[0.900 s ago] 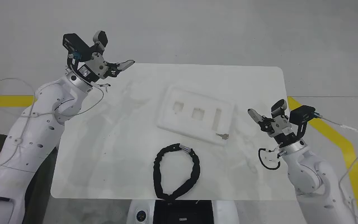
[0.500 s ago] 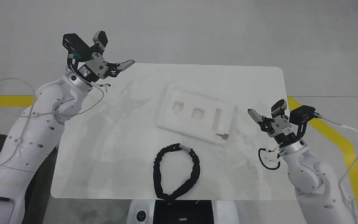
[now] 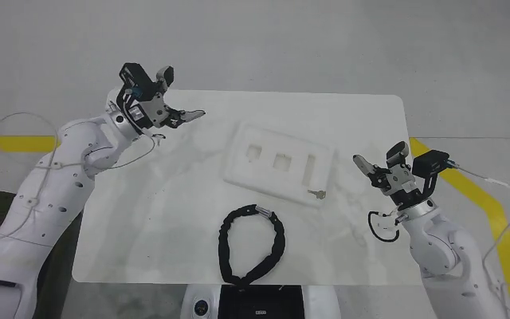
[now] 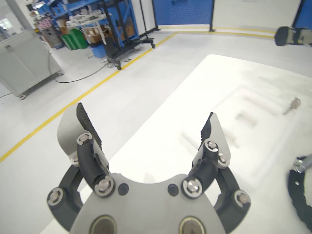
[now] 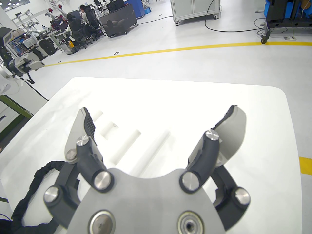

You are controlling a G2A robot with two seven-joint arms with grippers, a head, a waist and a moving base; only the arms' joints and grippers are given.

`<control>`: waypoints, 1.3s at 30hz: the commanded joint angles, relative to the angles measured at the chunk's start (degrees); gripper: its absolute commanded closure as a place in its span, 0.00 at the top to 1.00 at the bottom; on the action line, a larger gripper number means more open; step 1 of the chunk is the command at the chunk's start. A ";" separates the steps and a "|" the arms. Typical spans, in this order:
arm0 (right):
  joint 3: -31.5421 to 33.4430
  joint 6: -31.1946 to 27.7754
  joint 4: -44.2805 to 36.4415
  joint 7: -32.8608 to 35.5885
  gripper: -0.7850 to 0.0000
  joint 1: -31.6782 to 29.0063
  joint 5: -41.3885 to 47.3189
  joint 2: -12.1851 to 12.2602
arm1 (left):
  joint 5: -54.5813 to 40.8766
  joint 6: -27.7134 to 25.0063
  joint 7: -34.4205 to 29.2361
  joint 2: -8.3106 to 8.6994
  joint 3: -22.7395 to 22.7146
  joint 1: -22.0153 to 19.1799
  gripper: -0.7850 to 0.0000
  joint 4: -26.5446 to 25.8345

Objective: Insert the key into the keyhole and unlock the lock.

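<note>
Your left gripper (image 4: 146, 112) and right gripper (image 5: 158, 109) both have their fingers spread wide and hold nothing.
The key (image 3: 317, 193) lies flat at the near right corner of the white foam tray (image 3: 267, 182), well apart from either gripper. The black chain lock (image 3: 251, 243) sits looped on the table (image 3: 159, 223), just in front of the tray. You have the left gripper above the table's far left corner and the right gripper at its right edge.

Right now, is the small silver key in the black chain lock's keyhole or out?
Out. The small silver key lies at a corner of the white foam tray, apart from the black chain lock.
</note>
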 commanded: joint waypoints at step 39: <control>2.82 1.67 -2.93 19.79 1.00 -0.14 15.46 0.43 | 17.05 -19.87 20.85 -3.12 37.29 -19.49 1.00 5.85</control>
